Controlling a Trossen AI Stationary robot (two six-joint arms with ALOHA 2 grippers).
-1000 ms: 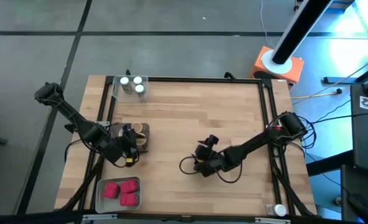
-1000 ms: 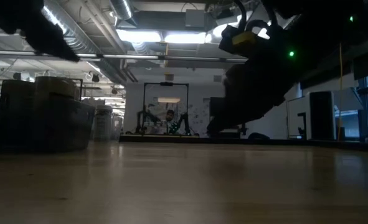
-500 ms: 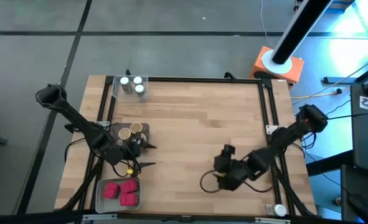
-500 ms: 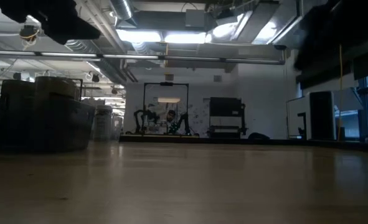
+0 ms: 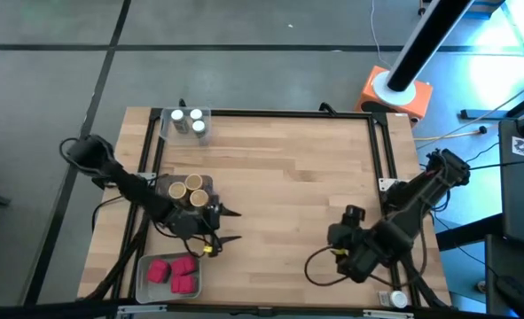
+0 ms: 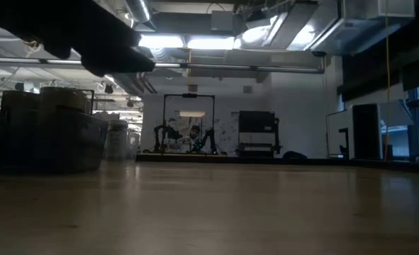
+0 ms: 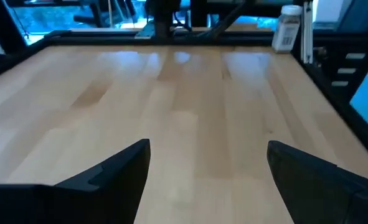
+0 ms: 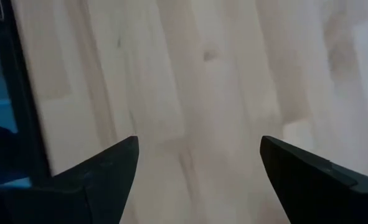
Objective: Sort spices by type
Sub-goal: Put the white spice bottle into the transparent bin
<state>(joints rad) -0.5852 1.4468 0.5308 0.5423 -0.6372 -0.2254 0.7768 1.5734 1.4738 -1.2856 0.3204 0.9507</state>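
Three trays stand along the table's left side. A clear one [image 5: 187,123] at the far edge holds white-lidded round jars [image 5: 196,127]. A middle tray [image 5: 187,190] holds tan-lidded jars [image 5: 193,184]. A near tray [image 5: 171,274] holds red boxy containers [image 5: 160,271]. My left gripper [image 5: 231,225] is open just right of the tan-lid tray, pointing toward the table's right over bare wood [image 7: 208,168]. My right gripper [image 5: 343,250] is open and raised, pointing down at bare wood [image 8: 196,168] close to the near right corner.
One white-lidded jar [image 5: 396,300] stands by the near right corner at the frame rail, also seen far off in the left wrist view [image 7: 287,28]. Black rails [image 5: 387,190] border the table. The wood between the arms [image 5: 279,177] is bare.
My left gripper has come away from above the tan-lid tray toward the table's right, sinking and levelling out, and the tan-lidded jars now show uncovered. My right gripper has drawn back from the table's middle toward the near right corner, rising and tipping to point more steeply down.
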